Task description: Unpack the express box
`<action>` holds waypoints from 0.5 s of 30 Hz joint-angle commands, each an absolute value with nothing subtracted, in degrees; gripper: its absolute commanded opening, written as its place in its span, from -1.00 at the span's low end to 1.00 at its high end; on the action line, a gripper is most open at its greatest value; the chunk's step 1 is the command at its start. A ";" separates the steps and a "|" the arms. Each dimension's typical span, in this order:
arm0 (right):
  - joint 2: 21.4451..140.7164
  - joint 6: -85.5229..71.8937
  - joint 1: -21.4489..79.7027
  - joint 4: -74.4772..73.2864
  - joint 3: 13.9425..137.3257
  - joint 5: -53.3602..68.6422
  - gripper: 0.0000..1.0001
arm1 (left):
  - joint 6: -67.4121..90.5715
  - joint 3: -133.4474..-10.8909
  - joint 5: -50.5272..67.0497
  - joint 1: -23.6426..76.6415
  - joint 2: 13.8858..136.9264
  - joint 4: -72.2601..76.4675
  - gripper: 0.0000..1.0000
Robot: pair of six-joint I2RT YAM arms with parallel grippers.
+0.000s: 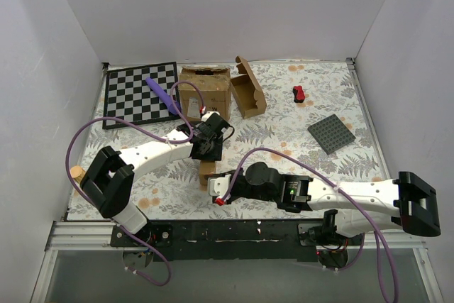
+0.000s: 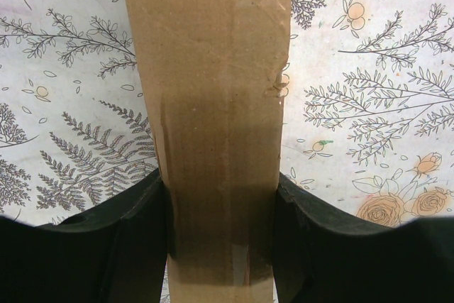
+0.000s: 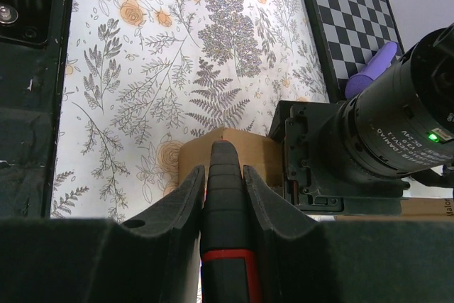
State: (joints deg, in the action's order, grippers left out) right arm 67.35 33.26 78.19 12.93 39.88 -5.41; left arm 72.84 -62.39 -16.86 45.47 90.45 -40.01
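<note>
**Two-arm hold for opening.** The express box [image 2: 220, 90] is being clamped across its narrow width by the left claw [image 2: 221, 204]. Its fingers [image 2: 135, 239] are being pressed against both side faces, so the box is being steadied low over the floral tabletop [image 2: 369, 104] near the middle of its near half (whether it is resting there cannot be told). The right claw [image 3: 224, 175] is being held closed around a slim black tool [image 3: 227, 218] with a red band (probably a cutter, though no blade is being shown). The tool's tip is being aimed at the box's near top edge; whether it is touching cannot be told. This arrangement is being read as preparation for slitting or prising the tuck flap. Room for movement is being limited on one side: the left arm's wrist housing [image 3: 355, 147] is being carried just beside the tool's path, and the tabletop's near edge is lying close behind the right claw. Bare tabletop is being left open on the box's other side. The large printed carton [image 1: 204, 86] and the open mailer [image 1: 248, 94] are standing well apart, toward the far wall.
</note>
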 commanded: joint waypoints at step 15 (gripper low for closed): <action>67.15 33.22 78.66 16.79 40.17 -7.82 -0.97 | 70.93 -58.71 -16.26 45.09 92.72 -42.63 -1.00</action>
